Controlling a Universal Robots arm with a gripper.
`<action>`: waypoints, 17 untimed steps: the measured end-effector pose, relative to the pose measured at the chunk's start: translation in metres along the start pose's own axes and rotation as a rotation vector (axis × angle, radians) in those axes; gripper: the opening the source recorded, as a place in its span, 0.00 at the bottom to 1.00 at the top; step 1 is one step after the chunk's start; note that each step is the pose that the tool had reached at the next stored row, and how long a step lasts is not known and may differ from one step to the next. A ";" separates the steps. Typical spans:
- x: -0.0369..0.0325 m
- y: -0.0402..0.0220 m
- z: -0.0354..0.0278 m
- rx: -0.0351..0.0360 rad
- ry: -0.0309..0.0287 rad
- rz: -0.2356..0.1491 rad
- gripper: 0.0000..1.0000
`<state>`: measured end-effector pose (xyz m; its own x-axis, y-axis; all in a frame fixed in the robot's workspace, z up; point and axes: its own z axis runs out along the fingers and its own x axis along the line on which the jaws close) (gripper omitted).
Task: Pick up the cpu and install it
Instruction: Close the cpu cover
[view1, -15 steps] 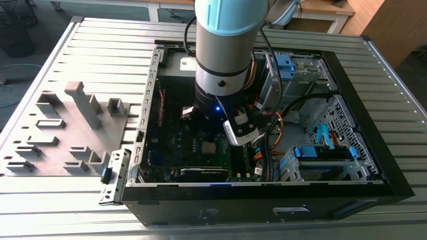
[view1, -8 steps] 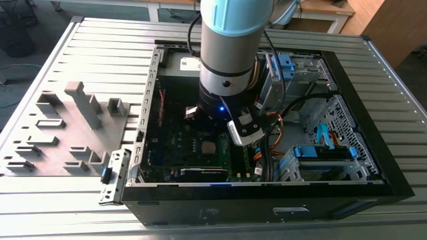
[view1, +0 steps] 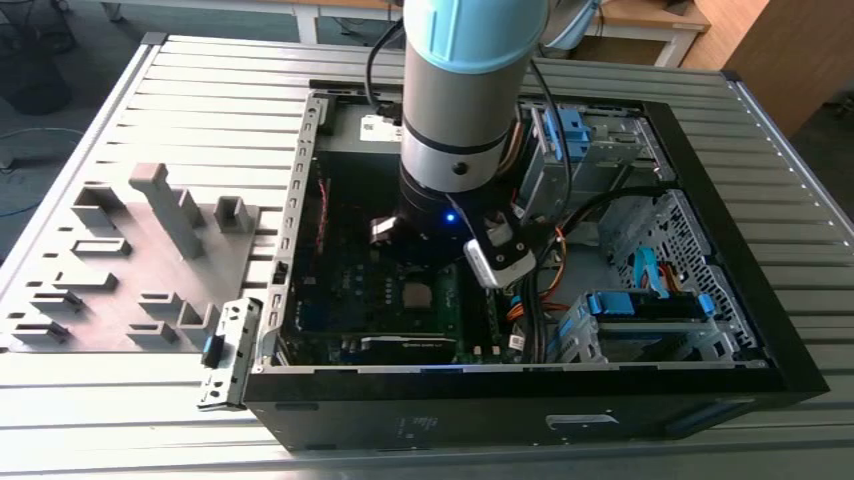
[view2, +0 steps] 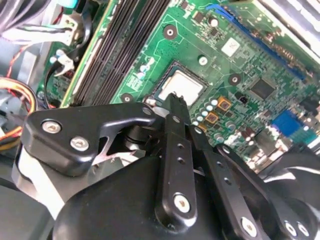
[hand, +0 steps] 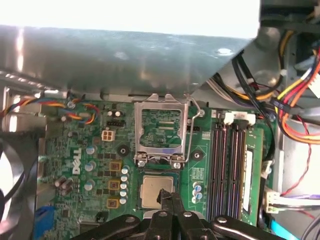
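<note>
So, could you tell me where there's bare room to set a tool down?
The slatted table is bare between the grey fixture tray and its near edge, and beside the computer case on the exterior view's right. Inside the case, cables crowd.

silver square cpu (hand: 150, 190), flat on motherboard (hand: 90, 150)

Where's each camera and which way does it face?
Exterior view: off the arm, looking down into open black computer case; grey robot arm shows.
First wrist view: on wrist, facing green motherboard squarely; black pincer shows.
Second wrist view: on wrist, slanting across it; pincer shows.
Both wrist views share the silver-grey square cpu.
</note>
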<state>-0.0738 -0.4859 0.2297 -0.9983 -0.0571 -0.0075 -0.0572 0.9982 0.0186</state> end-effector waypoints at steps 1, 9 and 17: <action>0.0000 0.0000 0.0001 -0.0002 0.0002 -0.016 0.12; 0.0000 0.0000 0.0005 -0.0013 0.0002 -0.146 0.12; -0.0006 -0.0001 0.0008 -0.0026 -0.0001 -0.257 0.12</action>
<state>-0.0731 -0.4860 0.2289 -0.9509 -0.3093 -0.0124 -0.3095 0.9507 0.0187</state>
